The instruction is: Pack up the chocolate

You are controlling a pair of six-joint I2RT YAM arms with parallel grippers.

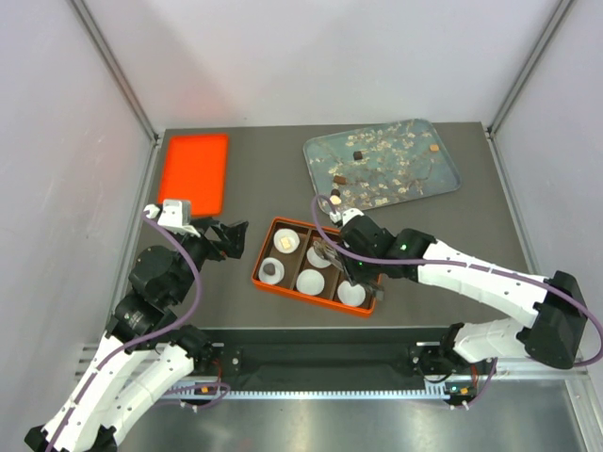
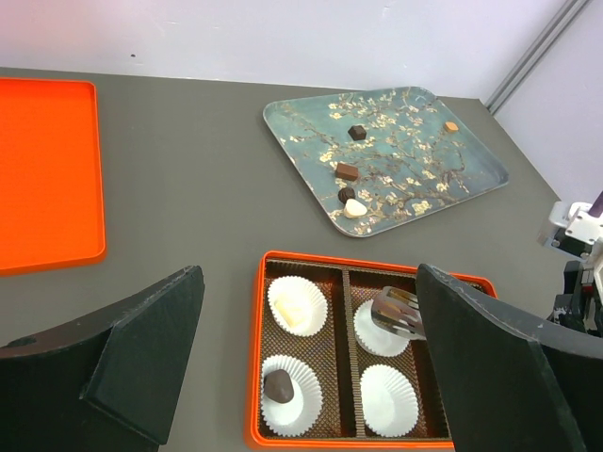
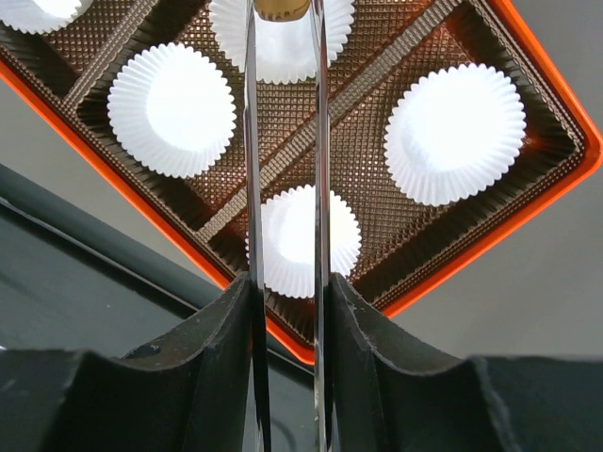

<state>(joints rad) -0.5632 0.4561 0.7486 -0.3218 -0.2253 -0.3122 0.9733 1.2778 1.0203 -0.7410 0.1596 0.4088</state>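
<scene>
The orange box (image 1: pixel 267 281) holds white paper cups. One cup holds a pale chocolate (image 2: pixel 294 306), another a dark chocolate (image 2: pixel 279 386). My right gripper (image 3: pixel 287 301) is shut on metal tongs (image 3: pixel 252 169). The tongs' tips pinch a tan-brown chocolate (image 3: pixel 283 8) over a cup in the box's middle far compartment. The tongs also show in the left wrist view (image 2: pixel 396 313). Several more chocolates lie on the blossom tray (image 1: pixel 424 188), among them a dark cube (image 2: pixel 356 132) and a brown block (image 2: pixel 347 171). My left gripper (image 2: pixel 309 311) is open and empty, left of the box.
An orange lid (image 1: pixel 193 174) lies flat at the table's far left. The enclosure's white walls and metal posts stand around the table. The right arm (image 1: pixel 471 273) reaches in from the right over the near edge.
</scene>
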